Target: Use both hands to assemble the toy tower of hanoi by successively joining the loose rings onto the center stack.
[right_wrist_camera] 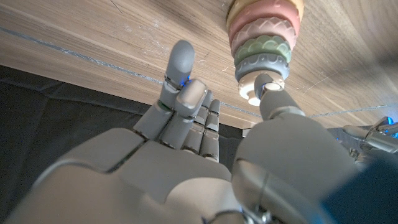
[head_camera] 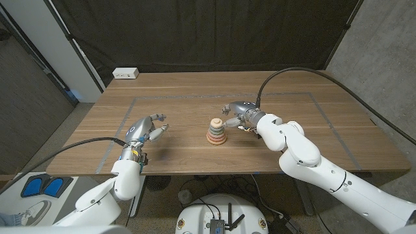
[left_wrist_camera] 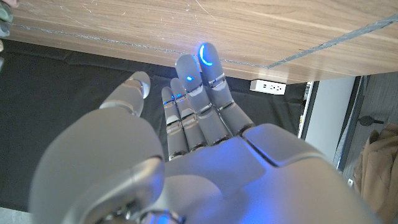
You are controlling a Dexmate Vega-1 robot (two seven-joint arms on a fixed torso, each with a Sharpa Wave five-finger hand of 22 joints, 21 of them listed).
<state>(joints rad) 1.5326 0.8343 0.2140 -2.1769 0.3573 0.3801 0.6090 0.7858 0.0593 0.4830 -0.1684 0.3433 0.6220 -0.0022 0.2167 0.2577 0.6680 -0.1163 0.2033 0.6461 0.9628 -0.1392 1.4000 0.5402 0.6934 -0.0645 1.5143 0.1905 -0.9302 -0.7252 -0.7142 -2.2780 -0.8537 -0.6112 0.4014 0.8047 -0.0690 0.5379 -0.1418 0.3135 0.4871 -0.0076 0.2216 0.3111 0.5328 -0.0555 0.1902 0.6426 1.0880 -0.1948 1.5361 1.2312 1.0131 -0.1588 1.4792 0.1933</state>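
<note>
Your left hand point(head_camera: 148, 127) hovers low over the wooden tabletop point(head_camera: 195, 146) with fingers point(left_wrist_camera: 198, 87) loosely spread and holding nothing, while farther in your right hand point(head_camera: 239, 114) touches its thumb to the cream top of the upright pastel ring stack point(head_camera: 217, 130) at centre.

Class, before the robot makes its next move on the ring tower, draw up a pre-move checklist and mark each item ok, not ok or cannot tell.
1. Ring stack upright on the table: ok.
2. Right hand at the stack, thumb on the top piece: ok.
3. Top piece fully seated: cannot tell.
4. Left hand holding nothing, fingers apart: ok.
5. Loose rings left on the table: none visible, ok.
</note>
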